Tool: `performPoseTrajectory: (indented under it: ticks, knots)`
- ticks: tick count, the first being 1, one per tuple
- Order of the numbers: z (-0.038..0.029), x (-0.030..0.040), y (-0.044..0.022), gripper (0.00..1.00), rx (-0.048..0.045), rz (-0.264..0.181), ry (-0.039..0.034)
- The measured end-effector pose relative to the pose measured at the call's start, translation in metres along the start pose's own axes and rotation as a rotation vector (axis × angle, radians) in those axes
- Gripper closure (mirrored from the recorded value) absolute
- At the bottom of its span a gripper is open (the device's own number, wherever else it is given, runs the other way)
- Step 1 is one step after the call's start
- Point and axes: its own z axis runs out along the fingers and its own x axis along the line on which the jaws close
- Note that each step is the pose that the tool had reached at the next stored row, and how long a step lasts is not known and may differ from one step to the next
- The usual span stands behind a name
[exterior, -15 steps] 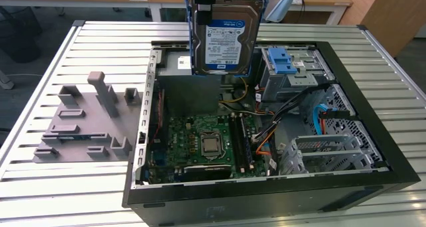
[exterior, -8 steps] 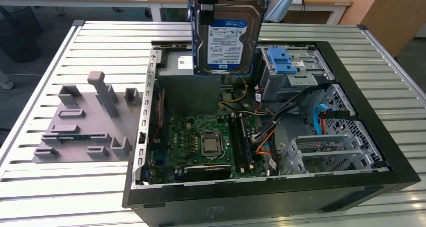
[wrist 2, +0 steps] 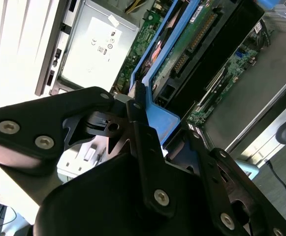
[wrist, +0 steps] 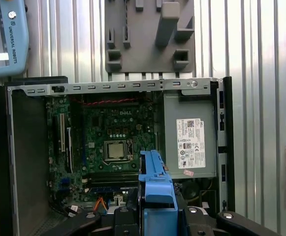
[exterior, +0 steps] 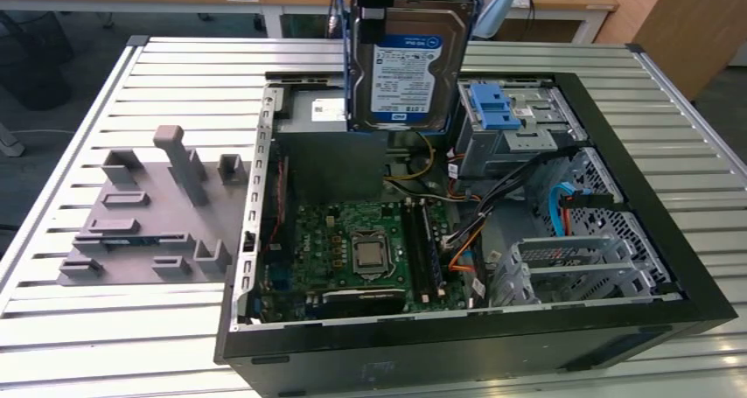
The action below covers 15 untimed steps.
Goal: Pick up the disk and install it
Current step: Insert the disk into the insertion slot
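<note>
The gripper has its jaws drawn in on the disk, clamping the blue rail along its edge, though the far finger's contact is partly hidden and the hold is probably on both sides. In the exterior view the disk hangs upright, blue-and-white label facing the camera, above the twelve o'clock end of the open computer case. Beneath it sits the grey box with a white printed sticker, with the blue latch piece at one o'clock, the motherboard toward seven, and a grey fixture plate on the slatted table at nine.
</note>
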Motion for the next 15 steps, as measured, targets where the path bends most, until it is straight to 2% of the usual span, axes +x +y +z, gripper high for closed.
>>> performPoseTrajectory:
  ticks: [15]
  knots:
    - [0.0001, -0.0005, -0.0113, 0.64, 0.0000, 0.000, 0.0000]
